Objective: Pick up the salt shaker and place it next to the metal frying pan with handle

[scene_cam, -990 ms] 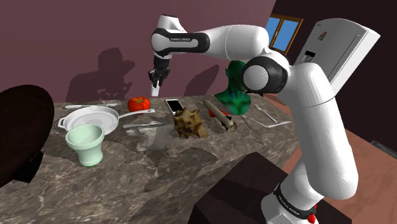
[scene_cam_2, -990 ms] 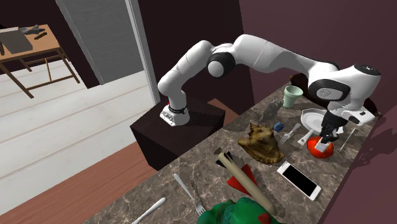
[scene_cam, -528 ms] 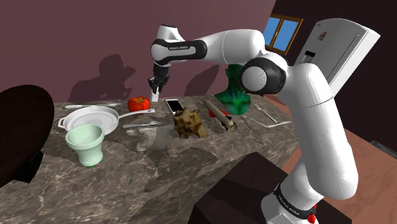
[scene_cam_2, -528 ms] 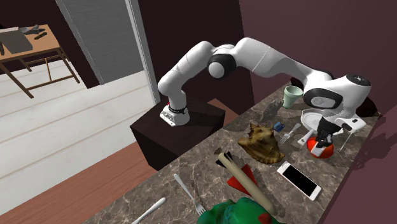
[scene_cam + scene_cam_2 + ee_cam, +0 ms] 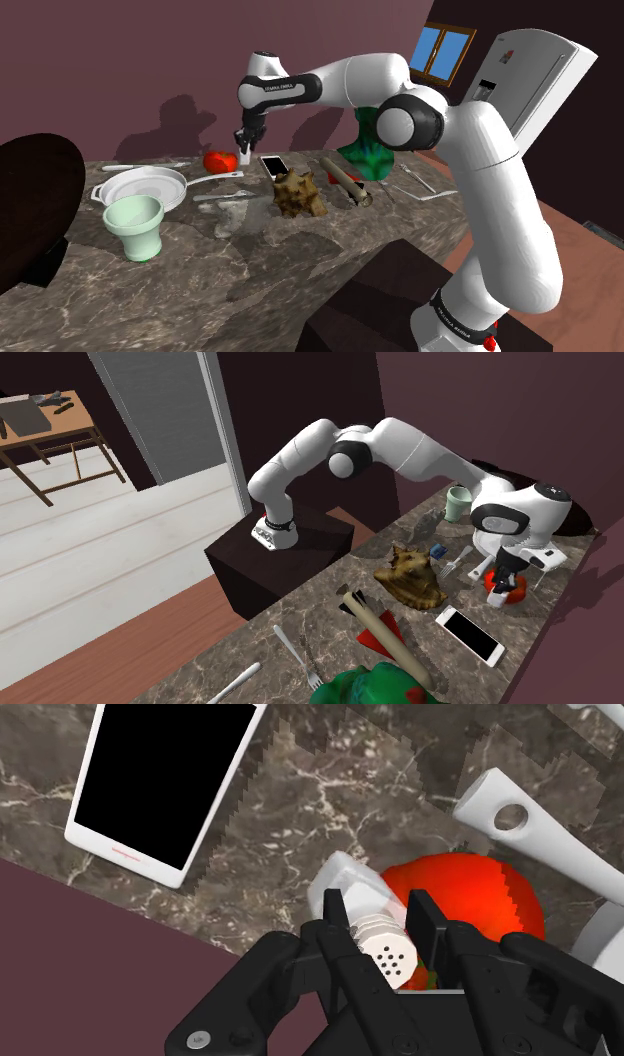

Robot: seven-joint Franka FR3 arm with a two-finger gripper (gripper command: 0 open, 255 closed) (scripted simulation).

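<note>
Your gripper (image 5: 380, 912) is clamped on the salt shaker (image 5: 388, 954), right beside the red tomato (image 5: 475, 894) at the counter's (image 5: 330, 794) wall-side edge.

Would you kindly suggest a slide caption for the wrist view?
Gripper clasps a white salt shaker near a tomato and pan handle.

Counted on the tabletop (image 5: 250, 272): one pale frying pan (image 5: 150, 186) at centre left, one pale green cup (image 5: 135, 228) below it, one red tomato (image 5: 218, 160), one phone (image 5: 274, 166), one brown shell (image 5: 298, 193), one rolling pin (image 5: 345, 181), one green bust (image 5: 365, 150), two forks (image 5: 457, 560) (image 5: 296, 652). One salt shaker (image 5: 385, 954), clasped in the single gripper (image 5: 378, 911).
</note>
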